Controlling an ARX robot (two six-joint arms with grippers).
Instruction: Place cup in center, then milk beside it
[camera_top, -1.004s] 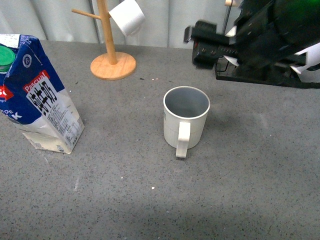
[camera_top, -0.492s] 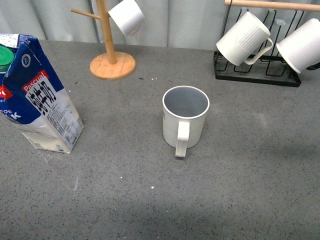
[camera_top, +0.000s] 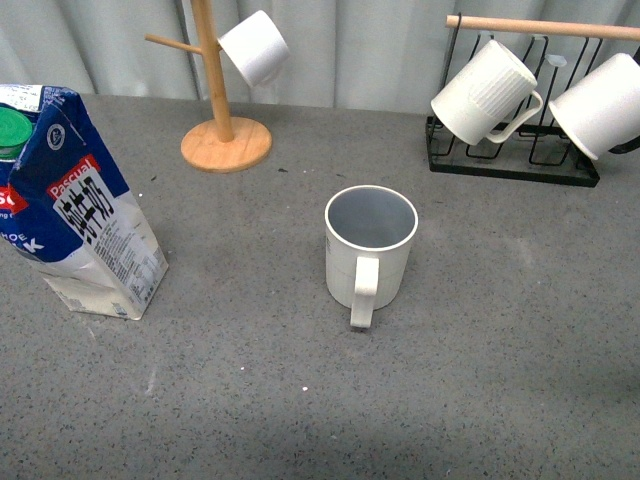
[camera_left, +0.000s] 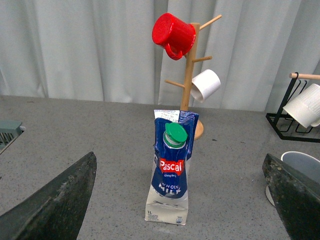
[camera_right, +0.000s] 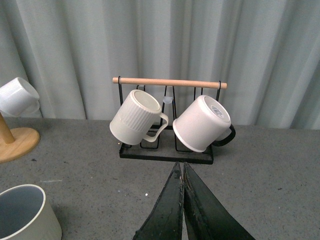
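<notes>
The cup (camera_top: 370, 240) stands upright about mid-table, handle toward the near edge, so I'd say the milk (camera_top: 75, 210) is the job now. It stands by the left edge, well apart from the cup. The left pincer (camera_left: 178, 156) is spread wide, facing the carton; the right pincer (camera_right: 182, 170) is pressed together, empty. Better to grip mid-body, gently, and set it down just beside the cup without nudging it.

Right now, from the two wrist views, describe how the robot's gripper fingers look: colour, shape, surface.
The left gripper has two dark grey-black wedge-shaped fingers with a rough, speckled surface. The right gripper has two slim dark fingers tapering to points. No cables or markings show.
</notes>
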